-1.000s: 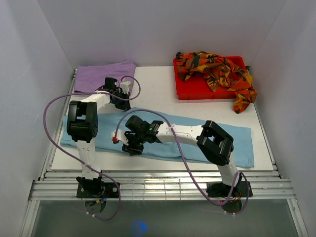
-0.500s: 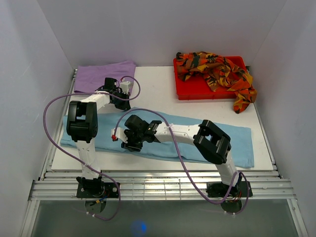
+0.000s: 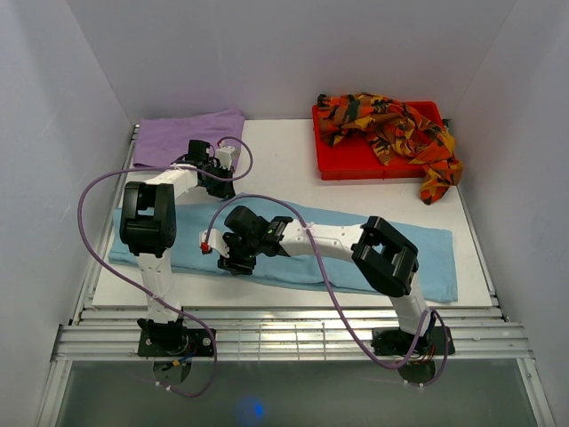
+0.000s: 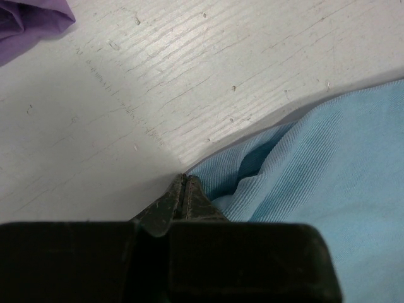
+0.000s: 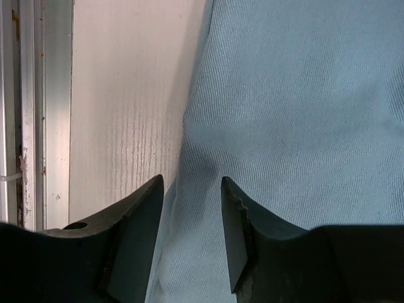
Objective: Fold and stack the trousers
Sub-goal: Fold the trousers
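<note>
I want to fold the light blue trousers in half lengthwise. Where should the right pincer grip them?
Probably their near long edge, from above: the light blue trousers lie flat on the table, so only an edge offers a lip to pinch. The right pincer hangs open astride it, partly over bare table.

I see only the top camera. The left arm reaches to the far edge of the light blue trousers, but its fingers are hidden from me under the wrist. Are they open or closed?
Observer: Closed. In the left wrist view the left fingers are pressed together, with their tips at the edge of the light blue trousers. I cannot tell whether any cloth is caught between them.
Operator: And the right fingers, please?
Observer: Open. In the right wrist view the right fingers stand apart, one over the bare table and the other over the cloth. The edge of the trousers runs between them.
</note>
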`<state>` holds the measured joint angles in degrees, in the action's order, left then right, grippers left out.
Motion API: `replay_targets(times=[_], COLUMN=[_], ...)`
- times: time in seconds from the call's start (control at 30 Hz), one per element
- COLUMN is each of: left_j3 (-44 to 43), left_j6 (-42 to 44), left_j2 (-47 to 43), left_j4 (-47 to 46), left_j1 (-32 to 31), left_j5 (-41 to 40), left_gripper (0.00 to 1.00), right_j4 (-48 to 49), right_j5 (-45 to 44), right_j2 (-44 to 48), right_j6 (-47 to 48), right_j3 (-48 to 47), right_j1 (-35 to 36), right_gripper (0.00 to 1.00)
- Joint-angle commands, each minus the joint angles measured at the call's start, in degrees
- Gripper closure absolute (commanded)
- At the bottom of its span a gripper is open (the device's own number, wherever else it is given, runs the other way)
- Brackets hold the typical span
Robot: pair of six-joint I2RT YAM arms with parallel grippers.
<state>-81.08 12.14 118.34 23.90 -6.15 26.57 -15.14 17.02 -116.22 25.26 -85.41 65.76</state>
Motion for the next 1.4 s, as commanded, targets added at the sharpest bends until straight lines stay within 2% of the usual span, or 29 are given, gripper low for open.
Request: replay_targets(times=[0.0,0.33,0.57,0.63,0.73,0.77,0.83,0.87,1.37], left_j3=[1.01,-1.28,-1.80,-1.80,-1.98,-1.98,-1.89,-1.80,-2.15], left_j6=[0.78,0.95,1.04,1.04,0.95,0.95,0.69,0.34,-0.19], left_j2=[0.39,1.98,2.86,2.86,2.94,2.86,2.86,2.86,3.47], left_j4=[1.50,2.29,2.38,2.38,2.55,2.55,2.55,2.55,2.64], left_j1=[0.62,0.62,0.70,0.62,0.62,0.70,0.62,0.62,0.62], left_j5=[-3.54,-3.36,-3.80,-3.72,-3.80,-3.80,-3.72,-3.72,-4.24], left_gripper=[1.00,1.00,1.00,1.00,1.00,1.00,1.00,1.00,1.00], right_j4=[0.28,0.02,-0.33,0.19,1.86,1.86,1.86,1.86,1.69], right_j5=[-0.58,-1.72,-1.02,-1.98,-3.91,-4.27,-4.45,-4.53,0.56], right_j2=[0.65,-0.23,-0.14,-0.23,-0.93,-1.19,-1.64,-1.72,1.88], right_j6=[0.05,1.90,2.34,3.57,4.54,4.54,4.10,3.75,-0.73], right_j3=[-0.37,0.42,0.94,1.55,2.44,2.35,1.91,1.74,-0.38], right_j1=[0.34,0.69,1.22,1.57,1.57,1.57,1.57,1.57,2.88], right_gripper=[0.53,0.52,0.47,0.51,0.64,0.75,0.82,0.91,0.92])
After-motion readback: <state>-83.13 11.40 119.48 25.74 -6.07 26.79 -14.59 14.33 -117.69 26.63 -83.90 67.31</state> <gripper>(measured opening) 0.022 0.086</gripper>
